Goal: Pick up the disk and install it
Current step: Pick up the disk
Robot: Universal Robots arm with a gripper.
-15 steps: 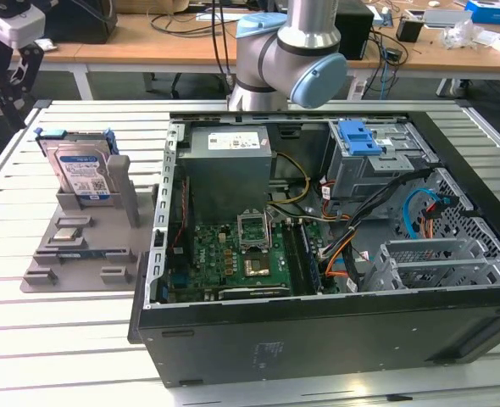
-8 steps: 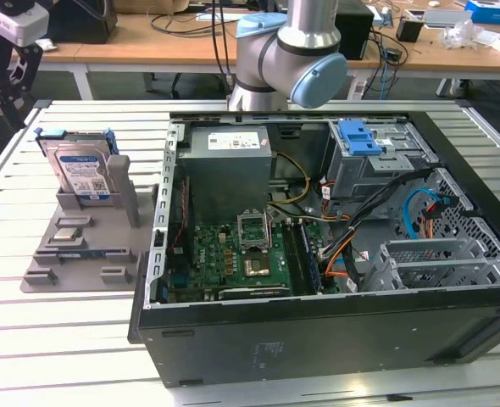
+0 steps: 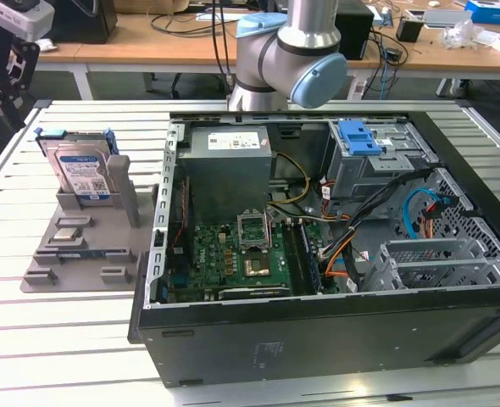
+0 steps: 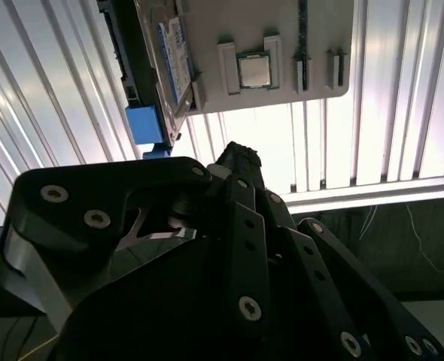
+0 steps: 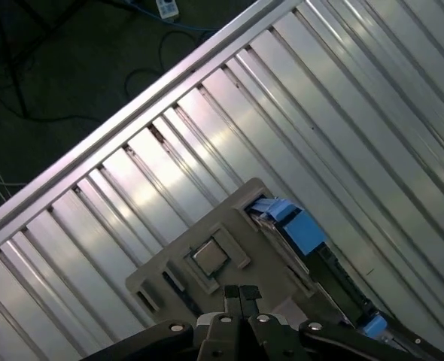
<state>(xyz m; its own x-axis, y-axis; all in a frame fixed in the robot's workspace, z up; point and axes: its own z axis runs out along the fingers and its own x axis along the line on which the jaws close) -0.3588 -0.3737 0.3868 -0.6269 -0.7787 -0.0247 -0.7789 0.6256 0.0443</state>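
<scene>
Currently your gripper (image 5: 239, 292) hangs over the grey holder tray (image 3: 72, 271), jaws pinched together on nothing. The disk (image 3: 82, 170) stands on edge in that tray, on the exterior view's left of the computer case (image 3: 318, 339). Descending clenched would likely strike the tray beside the disk, and an off-centre grip could wedge its blue rails (image 3: 111, 142) in the slot.

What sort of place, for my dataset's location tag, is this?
Probably a robotics lab or workshop: an open computer case lies on a slatted metal table, a disk stands in a grey fixture, and cable-strewn desks stand behind.
</scene>
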